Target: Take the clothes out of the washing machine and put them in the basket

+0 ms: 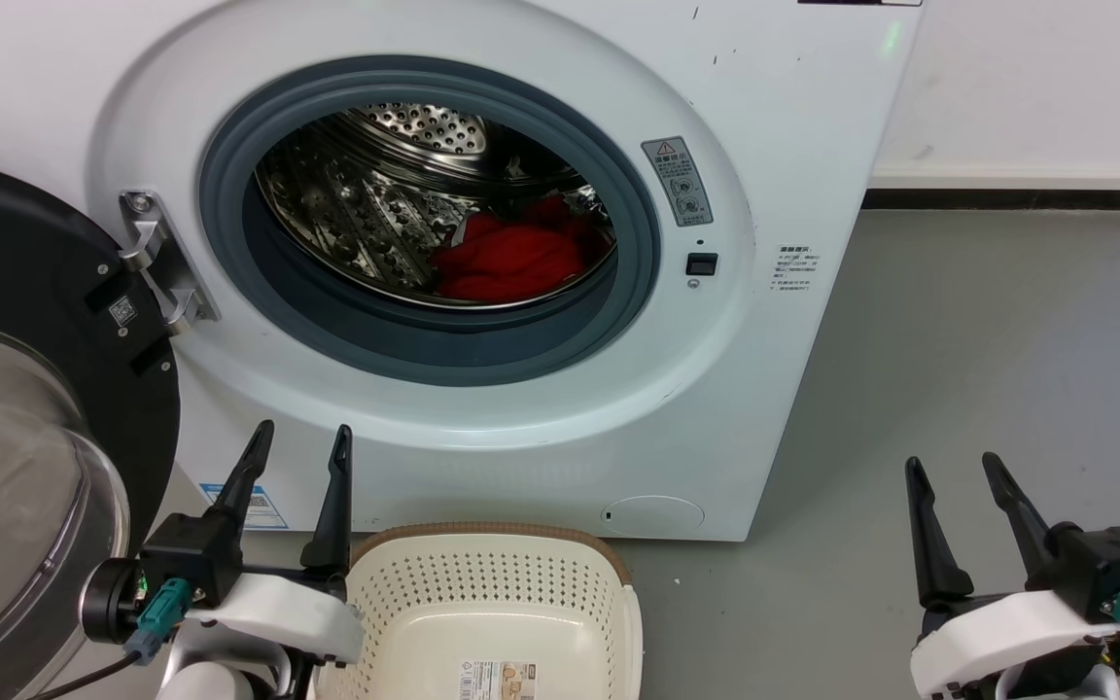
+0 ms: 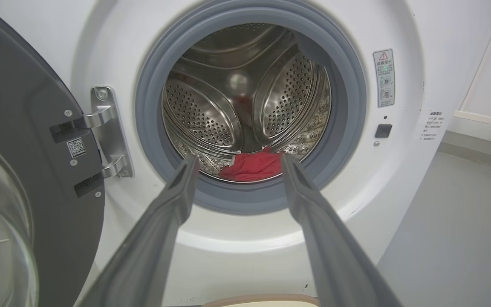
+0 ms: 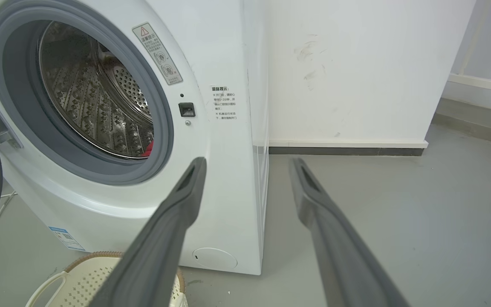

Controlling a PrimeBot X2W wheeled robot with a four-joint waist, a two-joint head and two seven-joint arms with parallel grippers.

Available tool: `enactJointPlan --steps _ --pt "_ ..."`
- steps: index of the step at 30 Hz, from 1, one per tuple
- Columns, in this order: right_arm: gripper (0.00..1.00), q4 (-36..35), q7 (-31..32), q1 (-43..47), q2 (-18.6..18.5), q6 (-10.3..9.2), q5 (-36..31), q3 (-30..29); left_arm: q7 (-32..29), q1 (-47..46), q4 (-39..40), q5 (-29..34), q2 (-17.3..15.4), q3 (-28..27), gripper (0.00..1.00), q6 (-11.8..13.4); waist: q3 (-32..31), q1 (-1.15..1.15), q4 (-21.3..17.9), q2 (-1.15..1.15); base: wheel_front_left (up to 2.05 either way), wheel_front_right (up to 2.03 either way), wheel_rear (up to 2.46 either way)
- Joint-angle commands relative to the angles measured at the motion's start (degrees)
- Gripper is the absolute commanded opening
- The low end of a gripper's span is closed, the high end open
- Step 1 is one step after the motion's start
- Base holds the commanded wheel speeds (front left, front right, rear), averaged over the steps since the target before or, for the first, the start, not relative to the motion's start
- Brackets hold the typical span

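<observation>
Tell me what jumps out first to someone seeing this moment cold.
The bright red clothes lie low in the steel drum of the washing machine, whose door hangs open at the left. The cream basket sits in front, no clothes in the part that shows, between the left gripper and the right gripper, both with jaws apart.

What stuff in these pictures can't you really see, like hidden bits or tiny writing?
- Head view: the clothes are one red heap in the washing machine. The grey porthole rim hides the heap's bottom, so how many pieces there are is unclear.
- Head view: the basket has its near end cut off by the bottom edge, and its label is too small to read.
- Head view: the warning sticker has writing too small to read.
- Head view: the door is cut off by the left edge.
</observation>
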State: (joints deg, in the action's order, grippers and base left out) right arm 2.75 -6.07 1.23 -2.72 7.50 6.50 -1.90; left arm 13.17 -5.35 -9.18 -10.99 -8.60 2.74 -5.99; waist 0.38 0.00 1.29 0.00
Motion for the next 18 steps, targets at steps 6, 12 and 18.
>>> enactJointPlan --steps 6,12,18 --pt "1.00 -0.46 -0.57 0.77 -0.26 -0.02 -3.26 0.09 1.05 -0.66 0.08 3.02 -0.35 -0.32 1.00 0.26 0.12 0.00 0.00 0.00 0.00 0.00 0.00" --pt "1.00 -0.34 -1.07 1.06 -0.26 -0.02 -5.30 0.17 1.69 -0.36 0.03 5.15 -0.35 -0.48 1.00 0.25 0.19 0.00 0.01 0.00 0.00 0.00 0.00" --pt "1.00 -0.35 -1.41 1.14 -0.26 -0.02 -6.95 0.05 2.15 -0.51 -0.27 6.79 -0.36 -0.61 1.00 0.21 0.36 0.00 0.09 0.00 0.00 0.00 0.00"
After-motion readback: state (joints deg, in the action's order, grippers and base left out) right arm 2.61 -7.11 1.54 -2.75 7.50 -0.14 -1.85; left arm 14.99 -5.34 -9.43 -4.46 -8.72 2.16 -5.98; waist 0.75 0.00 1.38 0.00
